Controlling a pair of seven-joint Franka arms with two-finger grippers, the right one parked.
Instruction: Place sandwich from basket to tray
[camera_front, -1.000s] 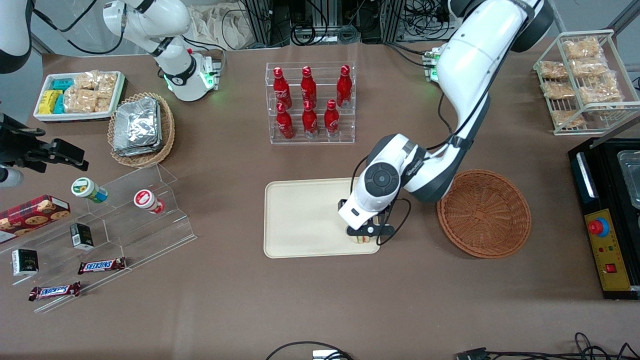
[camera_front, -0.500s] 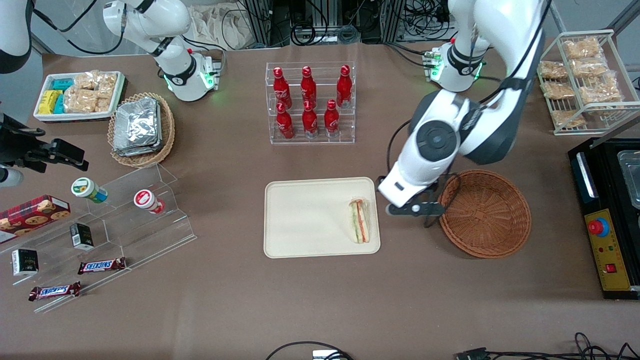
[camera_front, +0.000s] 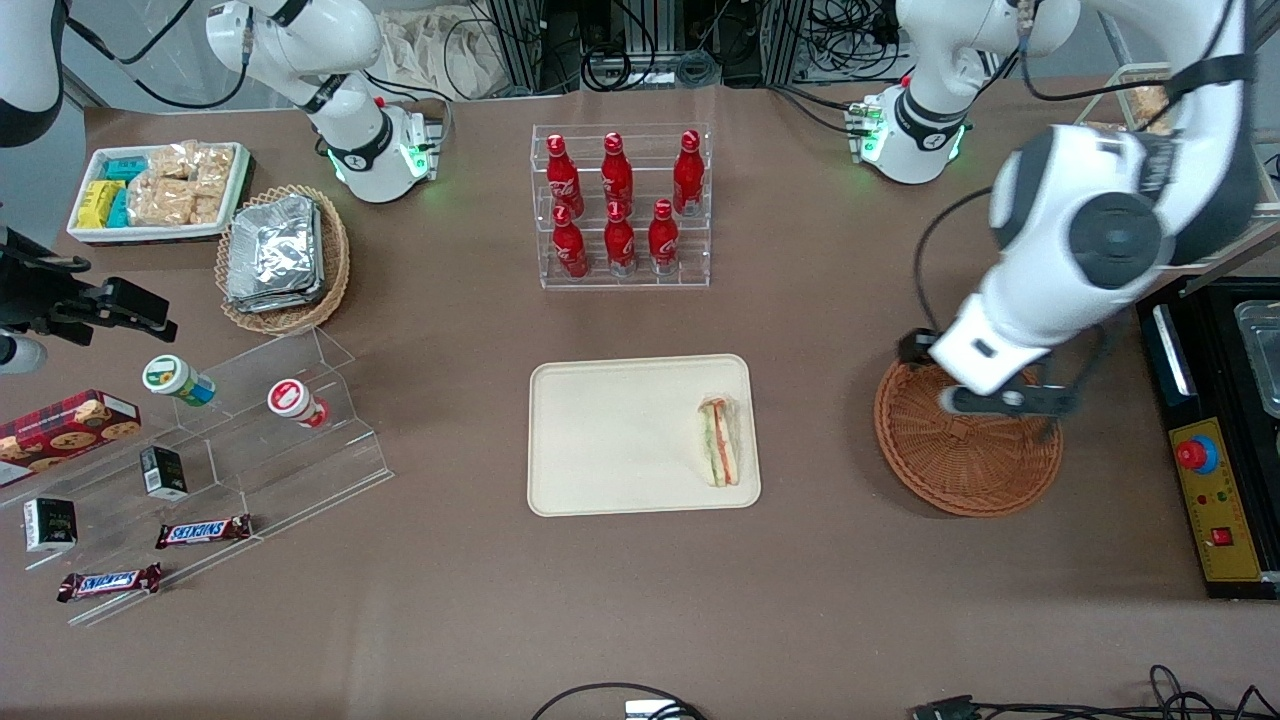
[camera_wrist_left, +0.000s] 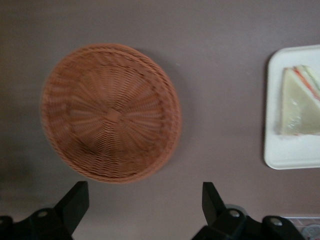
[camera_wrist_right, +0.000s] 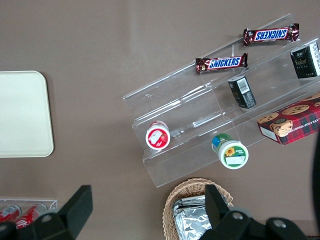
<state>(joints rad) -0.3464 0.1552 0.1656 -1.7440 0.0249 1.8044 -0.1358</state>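
Observation:
The sandwich (camera_front: 720, 441), a pale wedge with red, orange and green layers, lies on the cream tray (camera_front: 610, 440) at the tray's end nearest the basket. It also shows in the left wrist view (camera_wrist_left: 300, 102) on the tray (camera_wrist_left: 290, 152). The reddish-brown wicker basket (camera_front: 960, 470) is empty and also shows in the left wrist view (camera_wrist_left: 110, 112). My gripper (camera_front: 1000, 400) hangs open and empty high above the basket. In the left wrist view the gripper (camera_wrist_left: 144, 200) has its black fingers wide apart over bare table.
A clear rack of red bottles (camera_front: 620, 205) stands farther from the front camera than the tray. A black control box (camera_front: 1215, 480) sits beside the basket at the working arm's end. A wire rack of snack packets (camera_front: 1160, 160) stands above it. Clear stepped shelves (camera_front: 250, 430) lie toward the parked arm's end.
One second ago my gripper was down on the sandwich at the tray. It let go, rose and swung away from the tray to above the basket. The sandwich stays on the tray.

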